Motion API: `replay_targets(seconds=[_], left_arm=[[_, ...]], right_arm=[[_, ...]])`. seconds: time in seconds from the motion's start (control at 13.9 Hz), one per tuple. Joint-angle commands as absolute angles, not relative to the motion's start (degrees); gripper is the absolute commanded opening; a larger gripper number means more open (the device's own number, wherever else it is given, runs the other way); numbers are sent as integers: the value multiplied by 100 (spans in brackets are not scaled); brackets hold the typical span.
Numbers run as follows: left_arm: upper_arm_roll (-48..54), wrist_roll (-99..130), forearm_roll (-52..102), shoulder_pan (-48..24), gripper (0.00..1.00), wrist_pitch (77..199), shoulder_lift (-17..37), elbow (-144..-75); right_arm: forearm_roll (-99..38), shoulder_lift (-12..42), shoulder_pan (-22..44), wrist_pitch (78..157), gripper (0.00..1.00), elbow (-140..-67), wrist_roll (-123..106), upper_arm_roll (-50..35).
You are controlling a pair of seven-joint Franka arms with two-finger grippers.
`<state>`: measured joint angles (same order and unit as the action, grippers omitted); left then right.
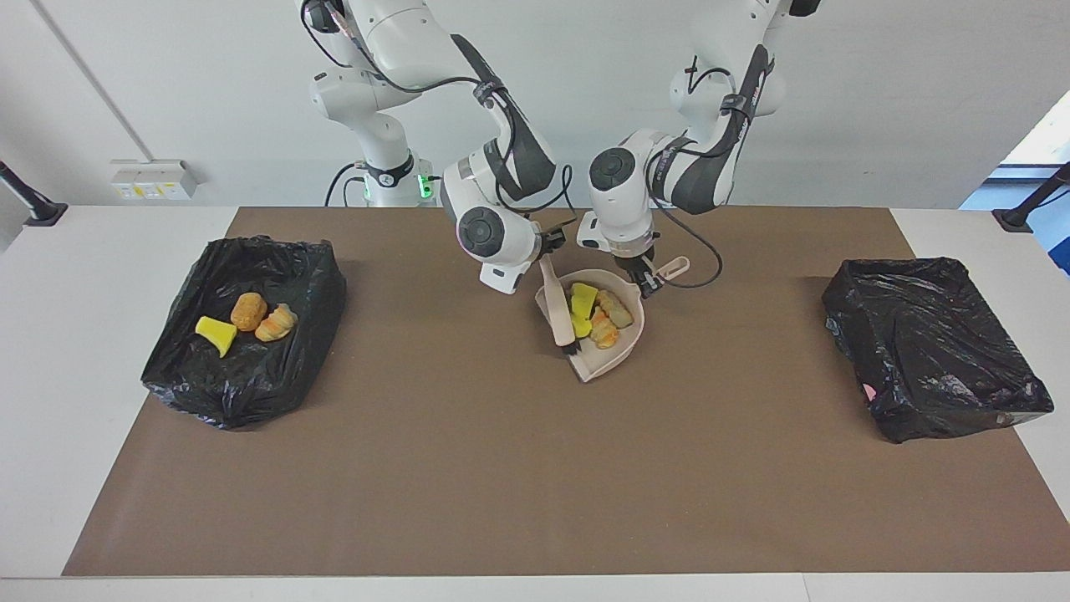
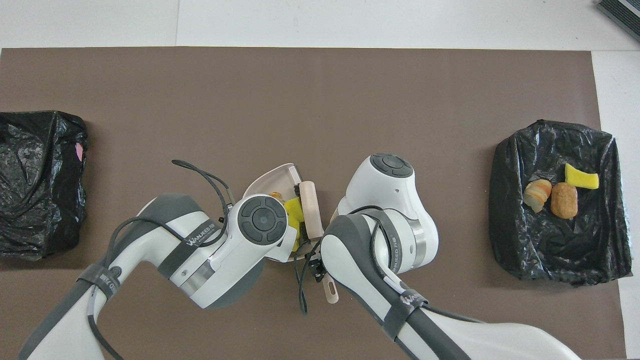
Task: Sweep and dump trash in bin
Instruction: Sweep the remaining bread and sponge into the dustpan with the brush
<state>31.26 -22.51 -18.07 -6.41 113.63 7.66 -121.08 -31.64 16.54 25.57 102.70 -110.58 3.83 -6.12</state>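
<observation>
The beige dustpan [image 1: 620, 344] sits on the brown mat at mid-table, close to the robots, and also shows in the overhead view [image 2: 270, 179]. In it lie several trash lumps, among them a yellow sponge chunk [image 1: 583, 296] and tan bread-like pieces [image 1: 614, 309]. My left gripper [image 1: 645, 280] is shut on the dustpan's handle [image 1: 674, 267]. My right gripper [image 1: 547, 249] is shut on a beige brush [image 1: 557, 311], whose bristles rest at the pan's mouth. Three more trash lumps [image 1: 248, 312] lie in the black-lined bin [image 1: 309, 276] toward the right arm's end.
A second black-lined bin [image 1: 932, 347] stands toward the left arm's end, with a small pink spot on its wall. The brown mat [image 1: 518, 485] covers most of the white table. In the overhead view both wrists cover much of the dustpan.
</observation>
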Motion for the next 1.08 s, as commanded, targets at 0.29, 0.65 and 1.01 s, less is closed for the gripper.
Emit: replay_targets(seconds=[0.29, 0.65, 1.01], left_arm=[[3120, -3189, -1740, -571, 0, 11549, 668, -12243], [3111, -3217, -1731, -545, 0, 11540, 668, -12243], [3111, -3365, -1731, -545, 0, 11540, 668, -12243]], right_arm=[[-2093, 1582, 2496, 10521, 0, -11127, 105, -589], [-1319, 1626, 2514, 9871, 0, -10601, 851, -589], [-1240, 1512, 2513, 9712, 0, -10573, 1351, -563]])
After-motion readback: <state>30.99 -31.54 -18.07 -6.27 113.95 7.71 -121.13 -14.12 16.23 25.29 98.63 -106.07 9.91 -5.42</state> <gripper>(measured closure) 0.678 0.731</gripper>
